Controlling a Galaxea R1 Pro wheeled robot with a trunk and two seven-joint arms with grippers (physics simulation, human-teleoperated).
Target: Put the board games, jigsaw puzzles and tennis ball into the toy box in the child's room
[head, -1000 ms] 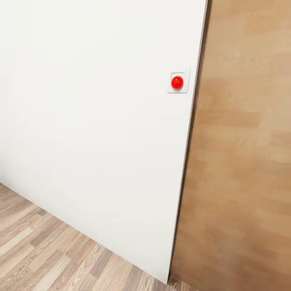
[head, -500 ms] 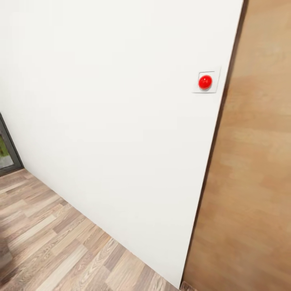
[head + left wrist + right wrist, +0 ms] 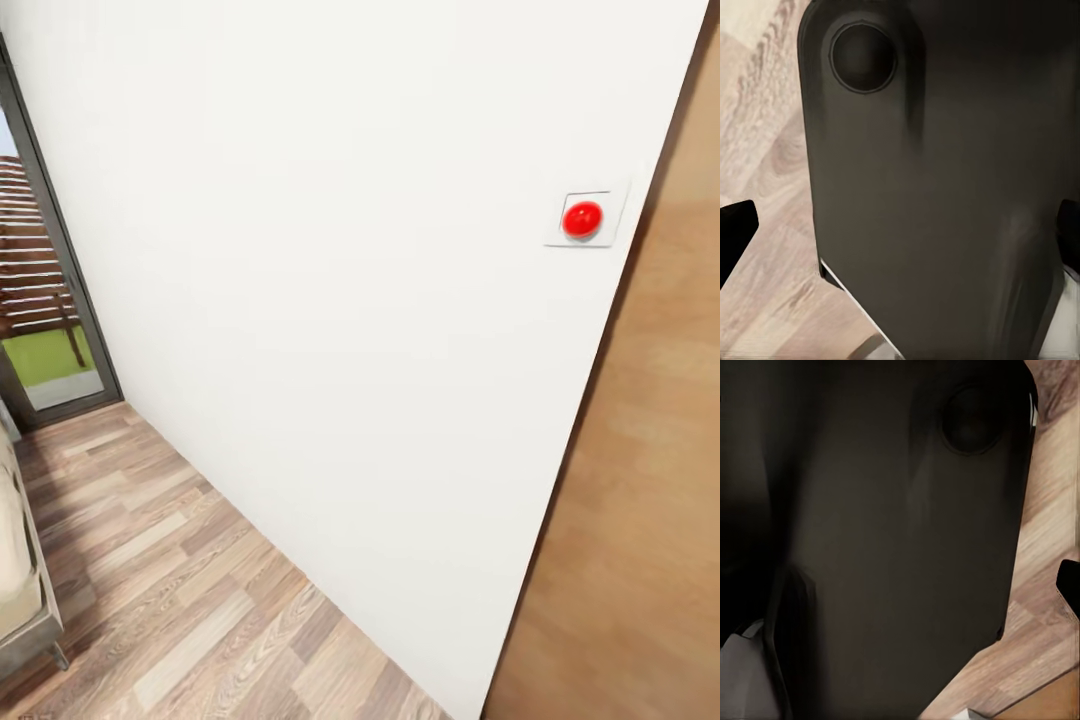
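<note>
The toys, the toy box and the table are out of view. A corner of the bed [image 3: 18, 560], with beige mattress and grey frame, shows at the lower left of the head view. In the left wrist view my left gripper [image 3: 900, 240] hangs open in front of a dark part of my own body, its black fingertips [image 3: 736, 232] far apart at the picture's edges and nothing between them. In the right wrist view my right gripper [image 3: 907, 585] faces the same kind of dark panel, with one fingertip [image 3: 1069, 583] at the edge over wood floor.
A white wall [image 3: 350, 300] runs across the head view, with a red round button on a white plate [image 3: 582, 219]. A wood-grain door [image 3: 640, 520] stands at the right. A dark-framed glass door [image 3: 45, 330] is at the far left, over wood-plank floor [image 3: 180, 590].
The head camera has swung left: the wall and red button have slid right in the picture, and the glass door and the bed corner have come into view.
</note>
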